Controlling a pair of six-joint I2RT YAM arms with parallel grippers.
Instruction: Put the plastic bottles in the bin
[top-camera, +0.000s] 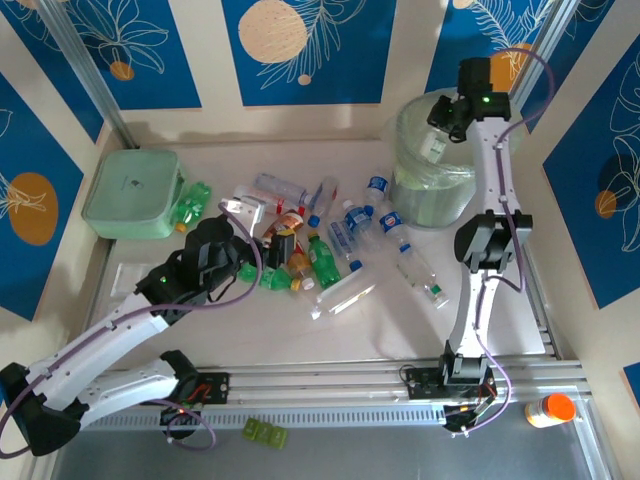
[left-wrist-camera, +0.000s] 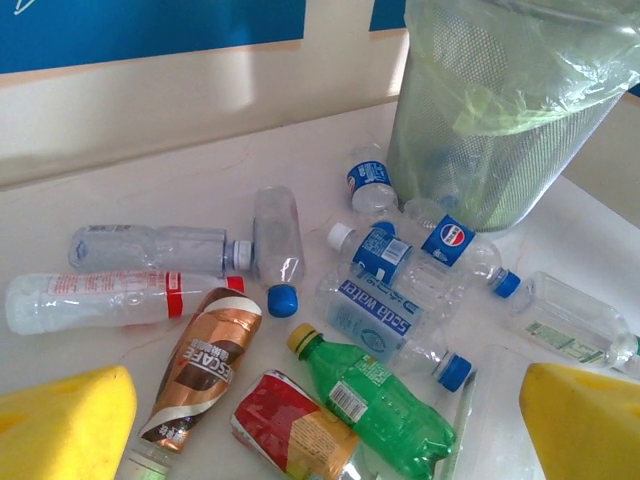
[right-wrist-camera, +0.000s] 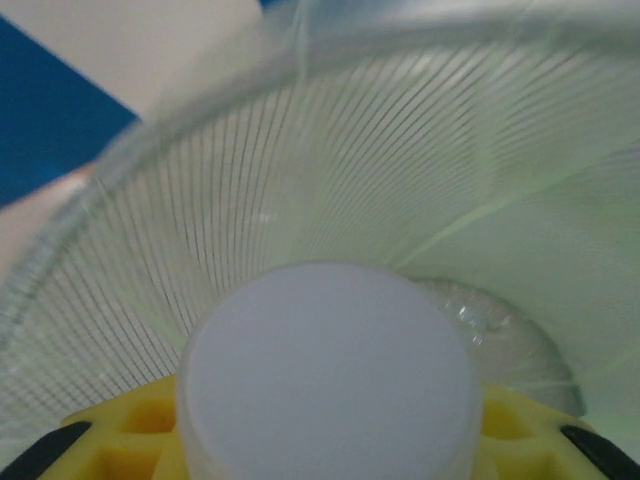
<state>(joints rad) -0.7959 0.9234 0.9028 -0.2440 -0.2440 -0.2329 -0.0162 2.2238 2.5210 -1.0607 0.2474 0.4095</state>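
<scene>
A mint-green square lidded box (top-camera: 132, 193) sits on the pale worktop (top-camera: 350, 335). Far right of the box and much nearer, a small orange-and-white bottle (top-camera: 548, 410) rests beyond the worktop's edge. Blue leaf-patterned wall panels (top-camera: 300, 50) rise behind the box.

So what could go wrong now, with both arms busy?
1. The right gripper holds a bottle low over the bin; its fingers may snag the loose green liner.
2. The open left gripper hangs over crowded bottles; closing may catch two or roll one away.
</scene>
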